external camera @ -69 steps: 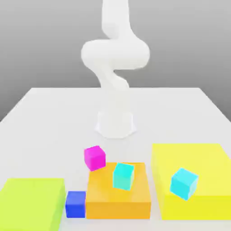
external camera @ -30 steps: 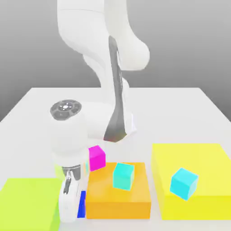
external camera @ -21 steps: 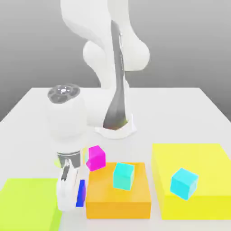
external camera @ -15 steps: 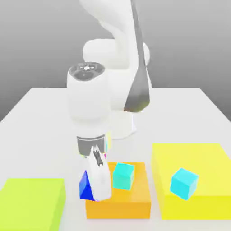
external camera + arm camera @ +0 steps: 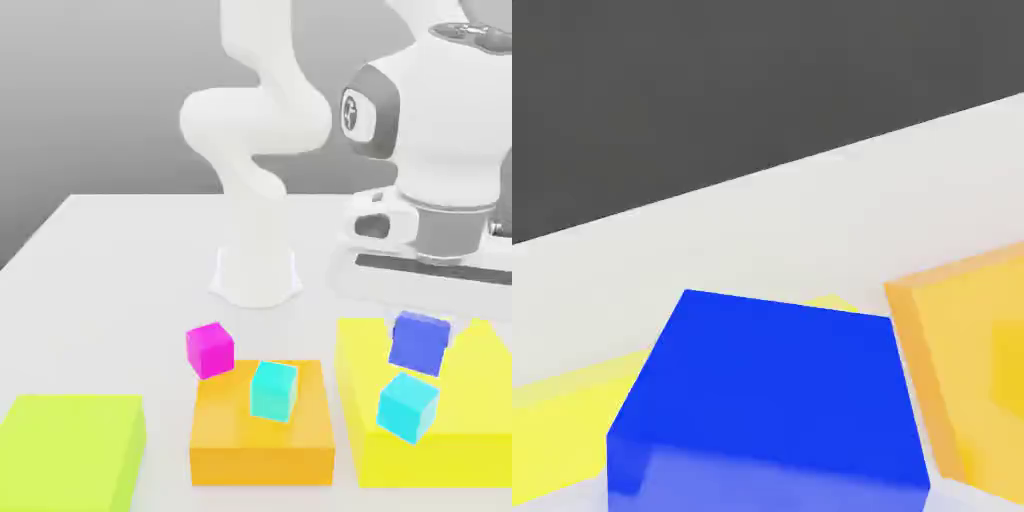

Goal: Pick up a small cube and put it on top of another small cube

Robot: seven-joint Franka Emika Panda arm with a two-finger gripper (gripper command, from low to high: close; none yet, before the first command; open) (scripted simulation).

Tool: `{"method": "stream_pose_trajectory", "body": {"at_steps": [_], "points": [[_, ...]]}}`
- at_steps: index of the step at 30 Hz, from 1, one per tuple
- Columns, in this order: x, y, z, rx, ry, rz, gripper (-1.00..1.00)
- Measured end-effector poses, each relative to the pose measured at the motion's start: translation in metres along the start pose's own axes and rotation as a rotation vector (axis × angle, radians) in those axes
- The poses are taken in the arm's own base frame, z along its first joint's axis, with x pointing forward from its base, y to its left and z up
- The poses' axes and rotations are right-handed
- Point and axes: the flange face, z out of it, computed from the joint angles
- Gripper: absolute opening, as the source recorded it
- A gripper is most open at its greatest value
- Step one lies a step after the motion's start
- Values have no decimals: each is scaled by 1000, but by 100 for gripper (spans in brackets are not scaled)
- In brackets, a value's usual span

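Gripper [image 5: 421, 322] at the right of the exterior frame points down from the white arm [image 5: 262, 120] and is closed narrowly on the dark blue cube [image 5: 418, 343], which hangs in the air clear of everything below. Directly under it, with a slim gap between the two, sits the sky-blue cube [image 5: 407, 406], turned slightly askew on the flat yellow block [image 5: 470, 400] at the lower right of the frame. In the hand view the dark blue cube [image 5: 774, 400] takes up the lower middle of the picture, with yellow [image 5: 562, 420] behind it at the lower left and the orange block's edge [image 5: 962, 350] at the right. Back in the exterior view, the orange block [image 5: 262, 435] lies low in the centre and carries a greener turquoise cube [image 5: 273, 390] on its top face. A magenta cube [image 5: 209, 349] rests on the orange block's upper left corner. A lime-green block [image 5: 68, 450] fills the lower left corner, well apart from the yellow one. The arm's round base [image 5: 257, 272] stands in the middle of the frame behind the blocks.
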Motion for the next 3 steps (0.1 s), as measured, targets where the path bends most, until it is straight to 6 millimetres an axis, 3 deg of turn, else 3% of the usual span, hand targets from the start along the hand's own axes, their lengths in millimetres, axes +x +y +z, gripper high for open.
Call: {"method": "stream_pose_trajectory", "body": {"at_steps": [3], "points": [[0, 0, 0, 0, 0, 0, 100]]}}
